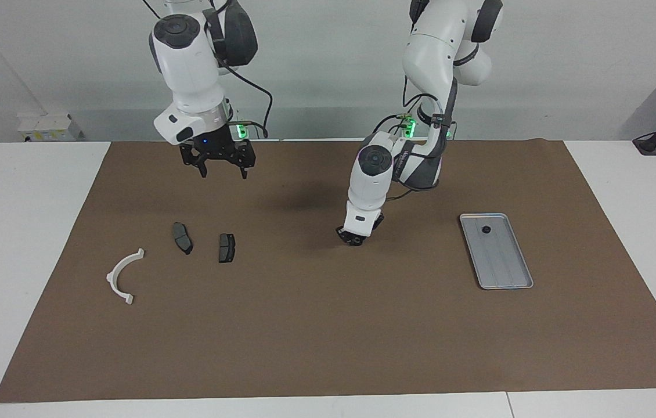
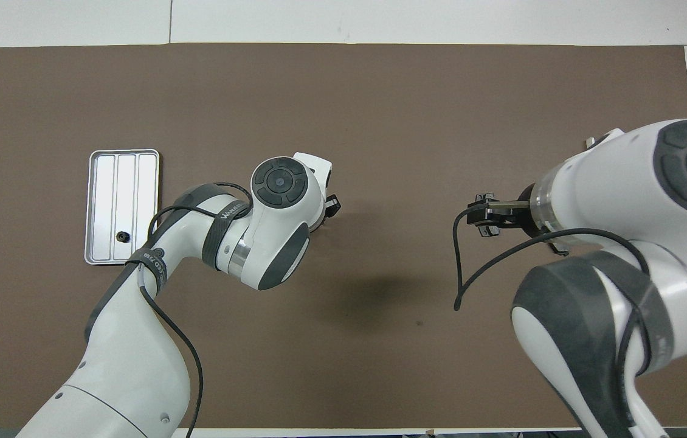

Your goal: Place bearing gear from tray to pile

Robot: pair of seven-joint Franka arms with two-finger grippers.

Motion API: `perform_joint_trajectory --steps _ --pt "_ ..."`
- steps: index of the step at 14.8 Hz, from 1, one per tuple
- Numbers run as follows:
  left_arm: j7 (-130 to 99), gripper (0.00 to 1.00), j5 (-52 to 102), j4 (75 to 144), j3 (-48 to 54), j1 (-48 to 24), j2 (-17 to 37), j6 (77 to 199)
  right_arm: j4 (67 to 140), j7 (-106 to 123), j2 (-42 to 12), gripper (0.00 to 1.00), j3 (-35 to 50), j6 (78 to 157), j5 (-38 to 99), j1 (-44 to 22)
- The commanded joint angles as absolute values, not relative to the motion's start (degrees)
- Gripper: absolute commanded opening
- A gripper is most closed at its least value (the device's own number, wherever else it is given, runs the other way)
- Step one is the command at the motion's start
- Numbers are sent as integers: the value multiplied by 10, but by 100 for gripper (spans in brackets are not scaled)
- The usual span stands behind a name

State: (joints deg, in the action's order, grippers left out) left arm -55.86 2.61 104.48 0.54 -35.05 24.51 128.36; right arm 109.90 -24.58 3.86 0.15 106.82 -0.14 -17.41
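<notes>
The left gripper [image 1: 353, 237] is low over the middle of the desk [image 1: 316, 325]; I cannot tell whether its fingers hold anything. A small dark gear [image 1: 486, 229] lies in the tray [image 1: 508, 273], well apart from the brake pads [image 1: 182, 237]. The right gripper [image 1: 219, 167] hangs over the desk with fingers spread, maybe ready to help.

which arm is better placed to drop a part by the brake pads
Right: the right gripper is up over the mat near the brake pads. The left gripper is low at mid-mat, between them and the tray.

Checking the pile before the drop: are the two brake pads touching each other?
Apart. The facing view shows bare mat between one brake pad and the other brake pad.
</notes>
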Motion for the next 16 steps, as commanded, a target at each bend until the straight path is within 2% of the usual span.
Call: perform_joint_trajectory --steps 1,3,5,10,13,15,16 --pt "-549 100 -3 1055 -10 -338 198 1239 1107 -304 11 100 -2 1110 11 -196" --pt "-450 100 -3 1132 -9 -279 117 1228 1107 -350 -19 100 -2 1142 11 -216" --pt "-293 100 -3 1198 -9 -205 63 1235 1106 -380 -42 100 -2 1164 11 -236" --pt "-55 100 -3 1212 -9 -67 58 1235 1079 -539 -120 100 -2 1245 8 -298" --pt "-33 100 -3 1217 -9 -39 62 1277 989 -639 -187 100 -2 1232 3 -326" --pt "-4 87 -3 1230 -9 -22 67 1303 913 -680 -251 100 -4 1197 1 -357" --pt "9 85 -3 1237 -9 -13 69 1311 857 -710 -298 100 -5 1171 -5 -371"
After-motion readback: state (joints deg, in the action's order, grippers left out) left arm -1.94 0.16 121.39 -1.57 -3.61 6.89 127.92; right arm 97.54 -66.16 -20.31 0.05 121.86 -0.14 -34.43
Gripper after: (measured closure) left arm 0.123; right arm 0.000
